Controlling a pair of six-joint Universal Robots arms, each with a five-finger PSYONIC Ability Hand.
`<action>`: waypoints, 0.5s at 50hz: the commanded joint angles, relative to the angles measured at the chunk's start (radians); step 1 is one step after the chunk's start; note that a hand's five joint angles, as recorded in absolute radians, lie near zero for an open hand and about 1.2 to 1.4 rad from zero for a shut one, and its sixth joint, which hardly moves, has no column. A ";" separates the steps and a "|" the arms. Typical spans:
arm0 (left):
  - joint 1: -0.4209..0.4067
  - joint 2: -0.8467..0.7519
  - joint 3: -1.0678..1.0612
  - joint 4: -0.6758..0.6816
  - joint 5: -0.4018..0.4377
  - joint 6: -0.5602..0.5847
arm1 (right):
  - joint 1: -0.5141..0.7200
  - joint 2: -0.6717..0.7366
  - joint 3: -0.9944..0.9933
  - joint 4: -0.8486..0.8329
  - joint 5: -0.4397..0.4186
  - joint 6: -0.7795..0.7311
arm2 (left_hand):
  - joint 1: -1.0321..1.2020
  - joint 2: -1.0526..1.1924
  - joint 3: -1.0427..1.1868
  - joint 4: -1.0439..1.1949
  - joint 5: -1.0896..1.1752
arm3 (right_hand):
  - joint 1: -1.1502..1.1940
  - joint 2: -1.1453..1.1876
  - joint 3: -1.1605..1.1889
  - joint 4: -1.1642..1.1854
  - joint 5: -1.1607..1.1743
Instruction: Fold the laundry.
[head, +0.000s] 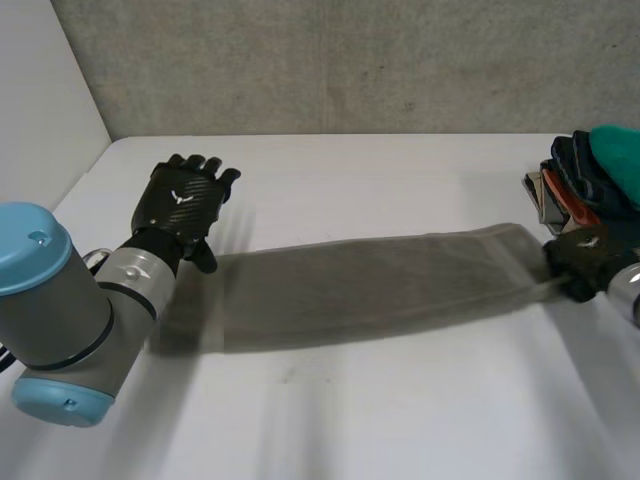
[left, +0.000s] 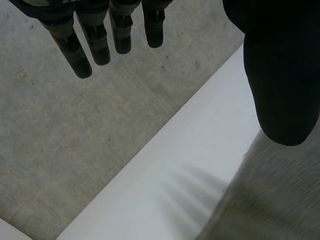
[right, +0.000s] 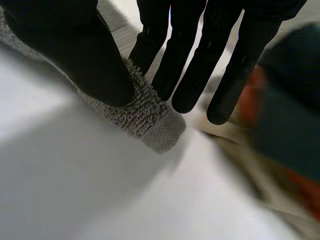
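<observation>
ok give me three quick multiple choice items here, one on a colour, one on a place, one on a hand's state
1. What colour is the towel? A grey B red C yellow
2. Where is the pile of folded clothes? A on the towel's middle B beside the right hand C under the towel
3. What is the right hand doing? A lying flat and open B curled, empty C pinching the towel's corner
Answers: 1 A, grey terry in the right wrist view; 2 B, the pile sits just past that hand; 3 C, its thumb presses the corner against its fingers.
</observation>
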 joint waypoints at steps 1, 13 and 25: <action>0.001 0.069 -0.028 -0.001 0.000 -0.002 | -0.112 -0.114 0.018 0.018 0.067 -0.150 | -0.023 -0.036 -0.040 -0.029 -0.051 | 0.292 0.220 0.212 0.200 0.230; 0.026 0.153 -0.069 -0.002 -0.001 -0.003 | 0.265 -0.190 0.009 -0.164 -0.031 -0.180 | -0.023 -0.036 -0.040 -0.029 -0.051 | 0.292 0.220 0.212 0.200 0.230; 0.044 0.178 -0.088 -0.001 -0.006 -0.006 | 0.860 0.045 -0.057 -0.373 -0.144 -0.216 | -0.023 -0.036 -0.040 -0.029 -0.051 | 0.292 0.220 0.212 0.200 0.230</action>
